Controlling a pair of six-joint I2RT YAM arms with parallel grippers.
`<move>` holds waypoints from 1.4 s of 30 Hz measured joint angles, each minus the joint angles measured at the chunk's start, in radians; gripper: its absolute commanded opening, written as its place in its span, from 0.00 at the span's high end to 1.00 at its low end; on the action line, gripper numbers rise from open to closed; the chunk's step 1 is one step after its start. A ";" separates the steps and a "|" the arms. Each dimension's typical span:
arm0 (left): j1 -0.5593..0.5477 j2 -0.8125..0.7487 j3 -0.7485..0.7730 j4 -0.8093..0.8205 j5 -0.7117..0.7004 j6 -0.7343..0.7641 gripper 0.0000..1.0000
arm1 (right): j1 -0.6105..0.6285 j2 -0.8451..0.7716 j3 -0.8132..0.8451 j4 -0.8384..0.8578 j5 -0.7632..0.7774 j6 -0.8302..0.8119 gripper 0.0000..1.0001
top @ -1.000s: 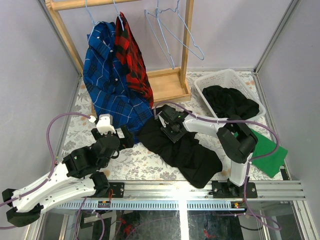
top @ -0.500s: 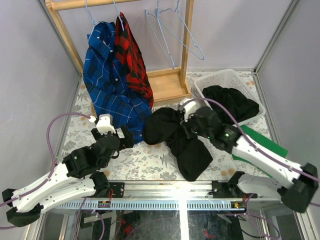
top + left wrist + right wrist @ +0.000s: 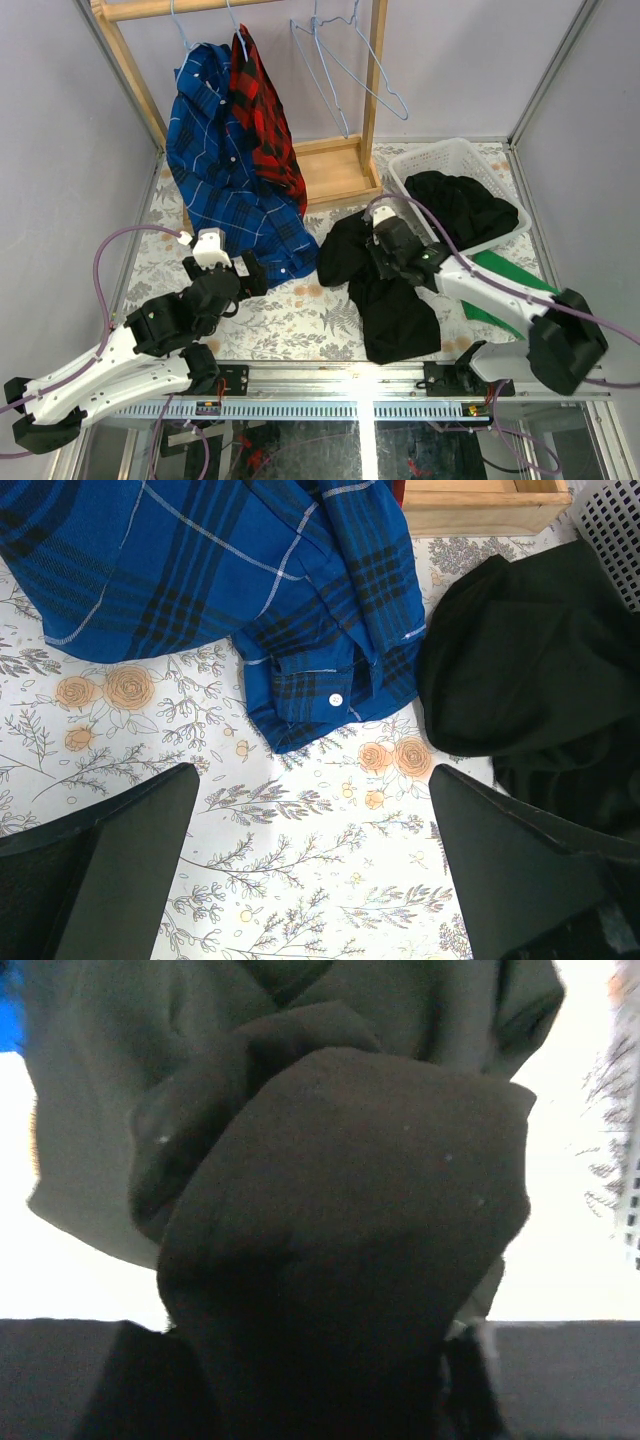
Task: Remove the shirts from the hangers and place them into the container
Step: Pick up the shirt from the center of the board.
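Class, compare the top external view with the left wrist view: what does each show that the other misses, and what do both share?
Only top external: the red-and-black shirt, bare hangers, the green cloth, and the right end effector gripping the black shirt on the table. Clearer in left wrist: a white cuff button on the blue plaid shirt. Both: that blue shirt, the black shirt, the container, the rack base.
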 measured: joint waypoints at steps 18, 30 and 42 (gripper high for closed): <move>0.000 -0.004 0.000 0.000 0.000 0.000 0.00 | -0.012 0.388 0.074 0.000 0.002 0.117 0.17; 0.000 0.004 0.000 0.000 0.000 0.000 0.00 | -0.010 0.227 -0.061 0.140 0.082 0.124 1.00; 0.000 -0.002 0.000 -0.001 0.000 0.000 0.00 | -0.012 -0.399 -0.121 0.269 0.436 0.010 1.00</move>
